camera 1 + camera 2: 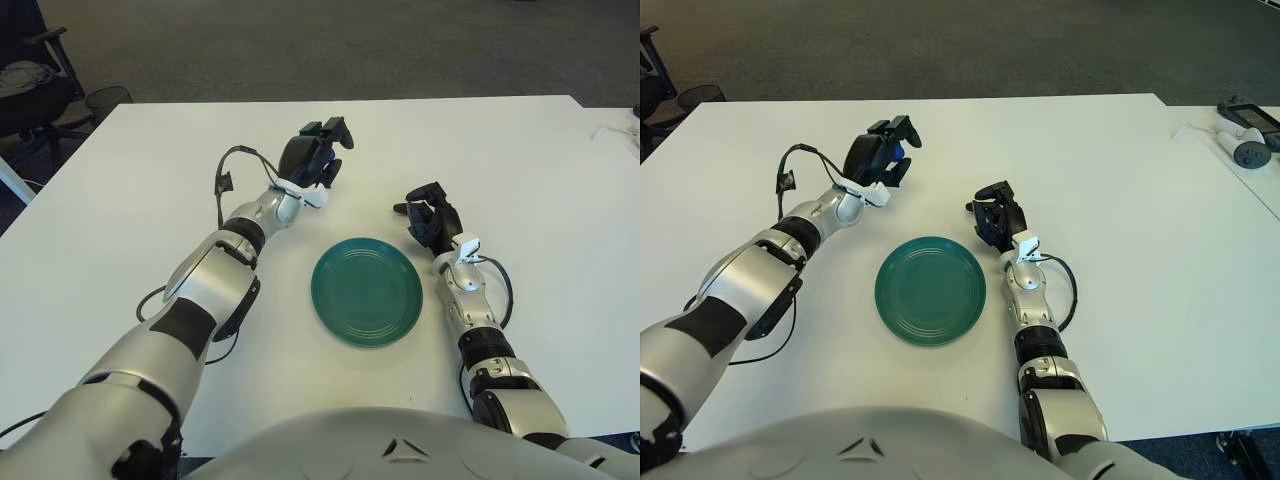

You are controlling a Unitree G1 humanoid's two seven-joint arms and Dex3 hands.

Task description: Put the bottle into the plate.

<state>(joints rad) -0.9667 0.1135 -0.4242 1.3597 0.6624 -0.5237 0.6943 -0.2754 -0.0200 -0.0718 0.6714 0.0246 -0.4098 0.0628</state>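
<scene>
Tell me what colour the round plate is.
Dark green round plate, clearest in the left eye view.

Plate (367,290) mid-table (120,200), left robot hand (312,158) behind-left of it, right robot hand (432,219) just right
</scene>
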